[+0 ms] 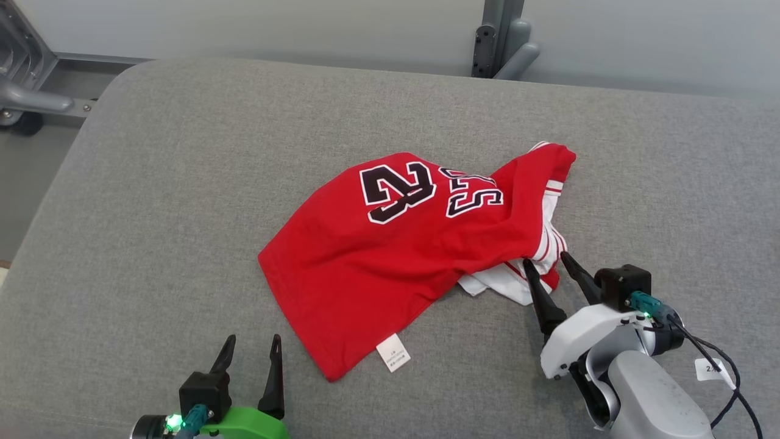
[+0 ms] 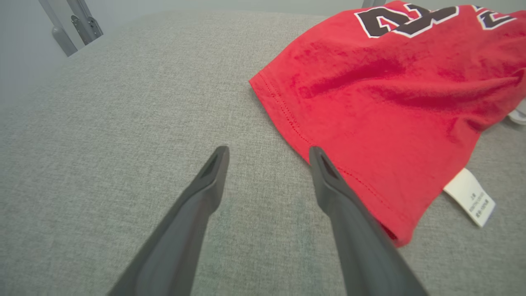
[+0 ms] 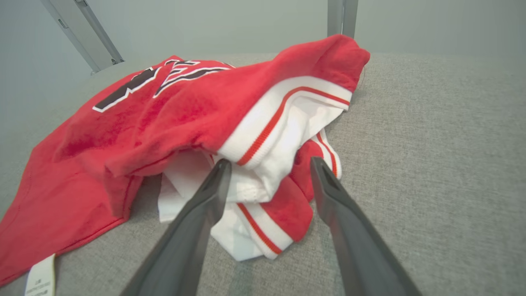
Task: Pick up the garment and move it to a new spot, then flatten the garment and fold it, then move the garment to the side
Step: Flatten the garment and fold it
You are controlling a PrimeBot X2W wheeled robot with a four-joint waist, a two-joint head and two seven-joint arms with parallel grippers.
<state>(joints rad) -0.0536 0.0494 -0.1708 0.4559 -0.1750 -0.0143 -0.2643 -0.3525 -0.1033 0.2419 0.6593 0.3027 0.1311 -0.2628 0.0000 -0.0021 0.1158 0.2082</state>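
The garment [image 1: 402, 244] is a red jersey with black-and-white numbers and white red-striped trim, lying crumpled in the middle of the grey cushioned surface [image 1: 152, 183]. A white care label [image 1: 393, 353] sticks out at its near hem. My right gripper [image 1: 547, 261] is open at the bunched white and red trim [image 3: 267, 164], one finger on each side of that fold, nothing clamped. My left gripper [image 1: 252, 344] is open and empty, low at the near left. In the left wrist view the garment's hem [image 2: 370, 123] runs just past my left gripper's [image 2: 268, 153] right finger.
Grey metal frame posts [image 1: 503, 39] stand behind the far edge. More grey metal framework [image 1: 24, 79] and floor lie beyond the rounded far left corner. The grey surface stretches wide to the left and right of the garment.
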